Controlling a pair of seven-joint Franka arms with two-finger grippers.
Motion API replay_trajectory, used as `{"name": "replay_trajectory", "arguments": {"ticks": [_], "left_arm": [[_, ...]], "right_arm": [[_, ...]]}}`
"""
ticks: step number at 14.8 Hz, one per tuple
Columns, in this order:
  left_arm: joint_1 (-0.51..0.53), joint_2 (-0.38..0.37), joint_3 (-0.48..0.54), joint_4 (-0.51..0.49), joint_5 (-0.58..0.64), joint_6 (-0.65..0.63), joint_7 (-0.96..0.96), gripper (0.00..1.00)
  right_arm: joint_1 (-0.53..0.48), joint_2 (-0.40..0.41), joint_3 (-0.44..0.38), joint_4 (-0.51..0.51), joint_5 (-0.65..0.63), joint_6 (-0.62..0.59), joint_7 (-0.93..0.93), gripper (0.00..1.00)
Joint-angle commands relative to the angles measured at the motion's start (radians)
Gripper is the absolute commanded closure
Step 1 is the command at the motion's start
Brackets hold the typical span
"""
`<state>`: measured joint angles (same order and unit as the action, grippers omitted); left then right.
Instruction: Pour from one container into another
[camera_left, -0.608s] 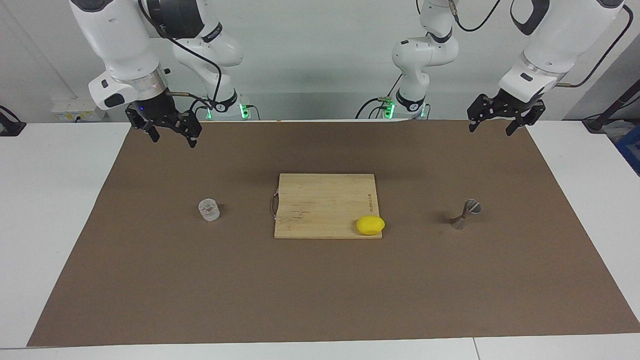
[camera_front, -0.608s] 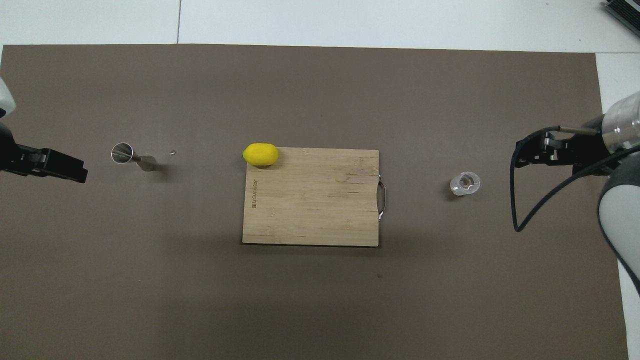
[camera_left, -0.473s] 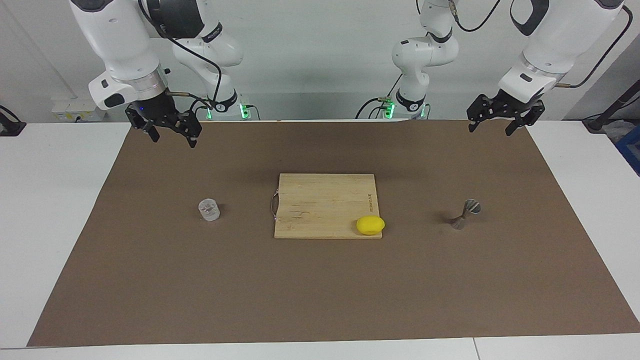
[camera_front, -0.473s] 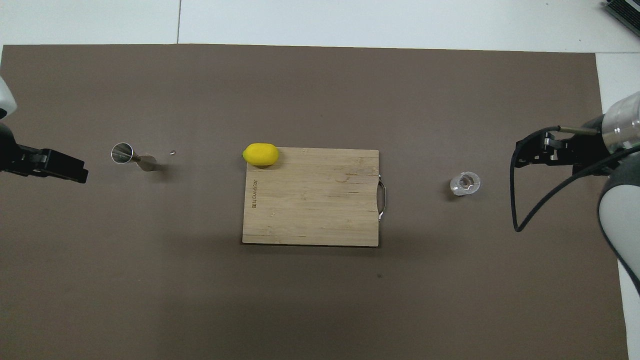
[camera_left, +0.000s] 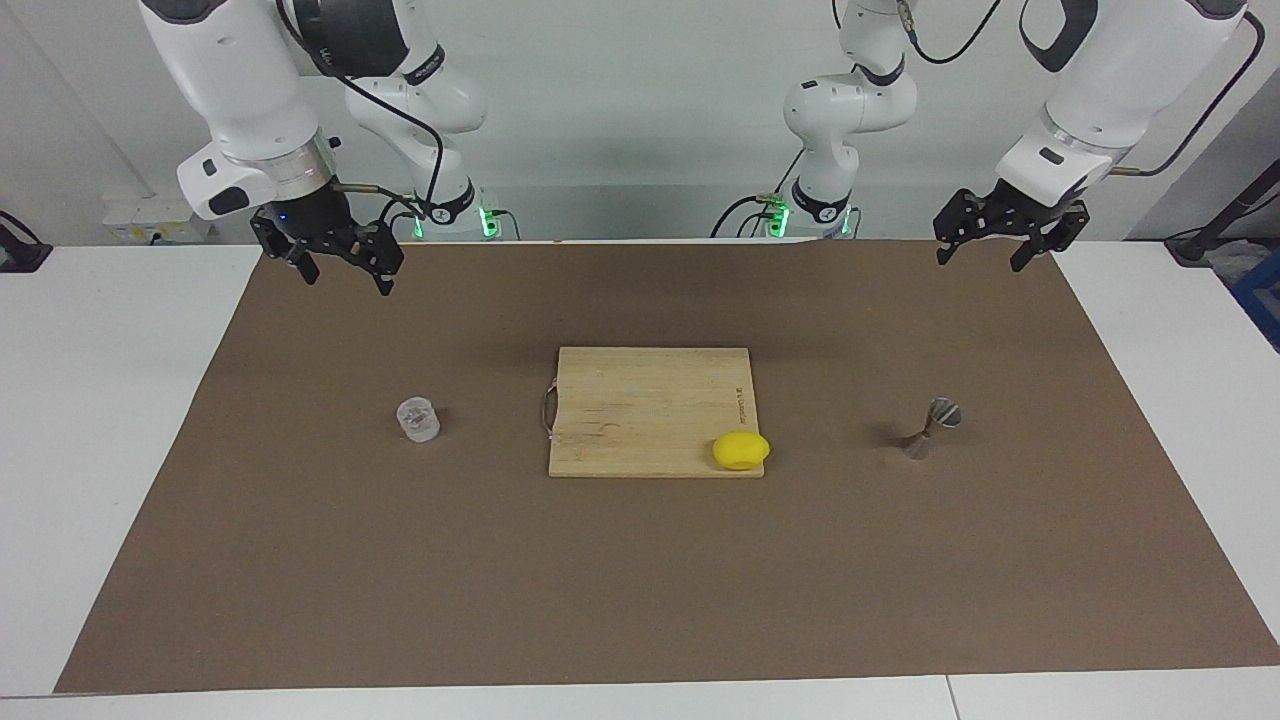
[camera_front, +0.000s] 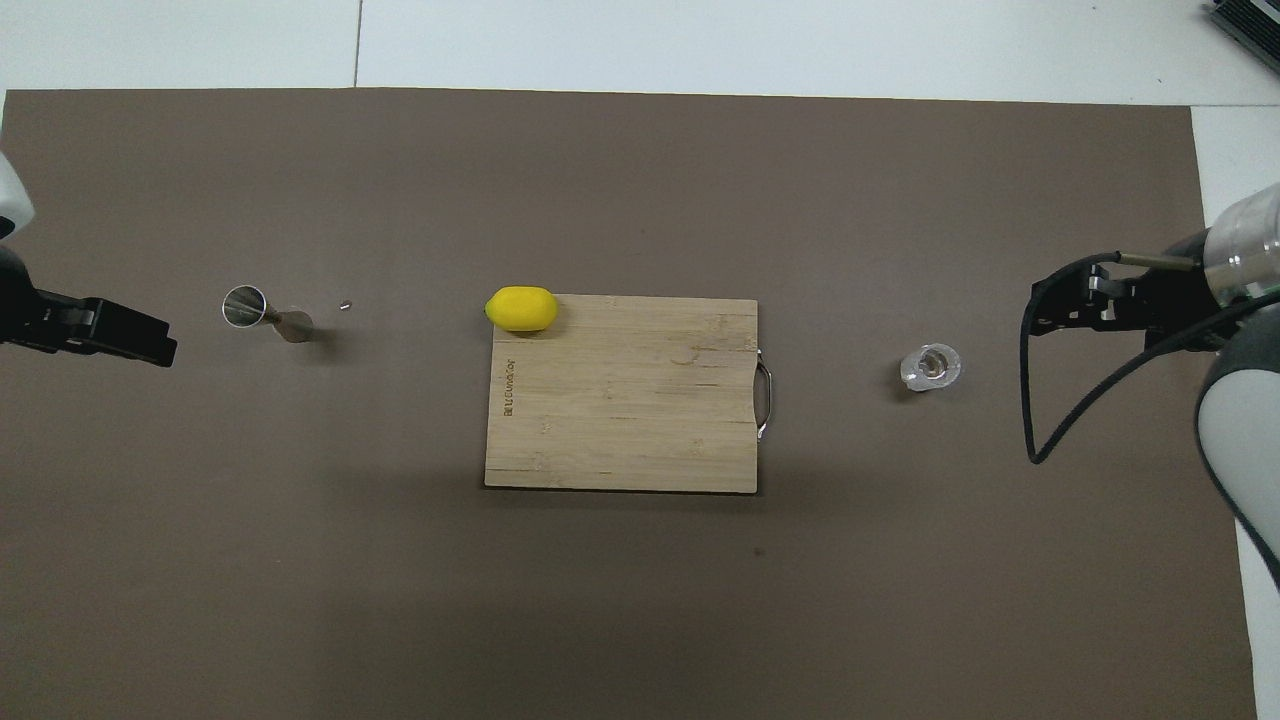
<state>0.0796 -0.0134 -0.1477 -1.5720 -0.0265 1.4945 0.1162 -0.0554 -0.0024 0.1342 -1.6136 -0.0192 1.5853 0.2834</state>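
Nothing on the mat has shifted since the earlier frame. Right gripper (camera_left: 343, 269), fingers spread and empty, hangs over the mat's robot-side edge. Cup (camera_left: 418, 419) stands toward the right arm's end, board (camera_left: 640, 400) and lemon (camera_left: 741, 450) mid-mat, jigger (camera_left: 930, 428) toward the left arm's end. Left gripper (camera_left: 984, 251), spread and empty, hangs over the robot-side corner.

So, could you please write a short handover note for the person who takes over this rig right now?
Left gripper: open, empty, raised over the mat's corner at its own end.
Right gripper: open, empty, raised over the mat at its own end.
Glass cup: upright on the mat, toward the right arm's end.
Jigger: on the mat, toward the left arm's end.
Done: nothing.
Left: grasp the cup, carry it to the jigger, pour.
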Motion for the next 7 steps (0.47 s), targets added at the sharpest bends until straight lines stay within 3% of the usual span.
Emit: {"name": "replay_trajectory", "arguments": {"ticks": [1,7], "left_arm": [[-0.008,-0.017,0.002,-0.023,-0.006,0.012,-0.053,0.00],[-0.004,-0.008,-0.004,-0.092,-0.016,0.110,-0.176,0.00]], "right_arm": [[-0.015,-0.019,0.007,-0.020,0.016,-0.004,-0.021,0.00],[-0.015,-0.019,0.007,-0.020,0.016,-0.002,-0.021,0.00]]}}
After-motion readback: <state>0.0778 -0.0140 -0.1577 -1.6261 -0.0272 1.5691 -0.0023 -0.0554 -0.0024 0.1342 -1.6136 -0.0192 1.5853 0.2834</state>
